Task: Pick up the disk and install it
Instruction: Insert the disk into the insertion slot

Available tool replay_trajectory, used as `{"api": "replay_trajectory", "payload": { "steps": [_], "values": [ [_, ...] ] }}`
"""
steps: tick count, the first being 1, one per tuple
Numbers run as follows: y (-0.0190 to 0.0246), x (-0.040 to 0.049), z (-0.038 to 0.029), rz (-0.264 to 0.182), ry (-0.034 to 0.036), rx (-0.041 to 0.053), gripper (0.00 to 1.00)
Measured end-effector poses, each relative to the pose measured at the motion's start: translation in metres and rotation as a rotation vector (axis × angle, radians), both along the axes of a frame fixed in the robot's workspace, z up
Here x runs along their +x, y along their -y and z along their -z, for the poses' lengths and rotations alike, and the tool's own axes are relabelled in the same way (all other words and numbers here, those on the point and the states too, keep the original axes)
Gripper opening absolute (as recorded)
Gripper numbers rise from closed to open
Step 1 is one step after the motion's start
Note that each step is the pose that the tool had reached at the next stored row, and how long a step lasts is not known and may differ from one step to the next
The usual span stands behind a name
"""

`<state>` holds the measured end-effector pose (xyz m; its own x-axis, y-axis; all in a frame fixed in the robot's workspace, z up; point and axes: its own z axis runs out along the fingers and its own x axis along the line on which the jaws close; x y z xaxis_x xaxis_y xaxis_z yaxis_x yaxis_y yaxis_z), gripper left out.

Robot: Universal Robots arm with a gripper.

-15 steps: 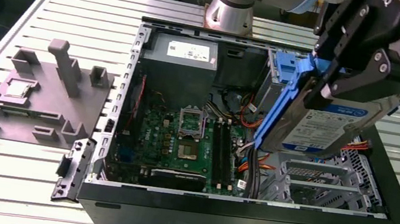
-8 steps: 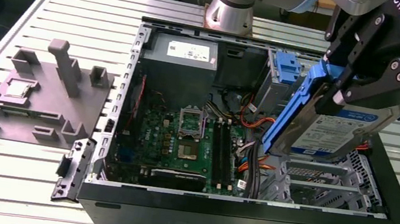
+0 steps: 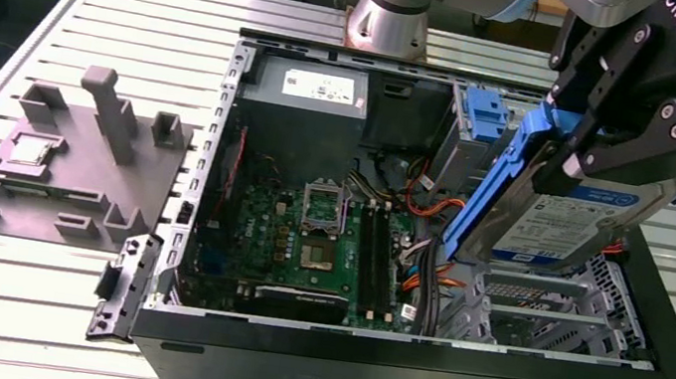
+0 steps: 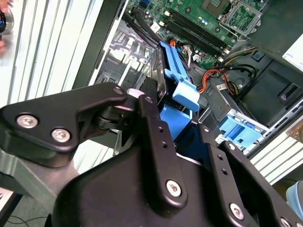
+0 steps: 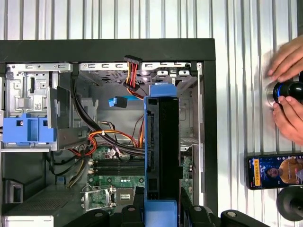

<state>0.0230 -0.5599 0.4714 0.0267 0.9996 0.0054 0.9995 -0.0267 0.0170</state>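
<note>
The disk, silver-grey with a white-and-blue label and a blue carrier frame, hangs tilted on edge over the exterior view's right side of the open computer case. My black gripper is shut on it from above. In the first wrist view the disk appears edge-on, with the gripper clamped on its blue frame. In the second wrist view the carrier's blue tab sticks out past my fingers. Just below the disk stands the metal drive cage.
The motherboard and loose orange and black cables lie inside the case beside the cage. A bare blue bracket sits at the case's far end. A grey fixture stands on the slatted table. A person's hands and a phone are near the case.
</note>
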Motion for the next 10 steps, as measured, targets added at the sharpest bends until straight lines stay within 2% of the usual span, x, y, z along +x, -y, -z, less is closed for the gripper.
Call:
{"api": "replay_trajectory", "payload": {
  "steps": [5,10],
  "values": [
    [0.0004,0.0028,0.0003,0.0,0.0,0.0,0.37],
    [0.0005,0.0093,0.0014,0.0,0.0,-0.0001,0.37]
  ]
}}
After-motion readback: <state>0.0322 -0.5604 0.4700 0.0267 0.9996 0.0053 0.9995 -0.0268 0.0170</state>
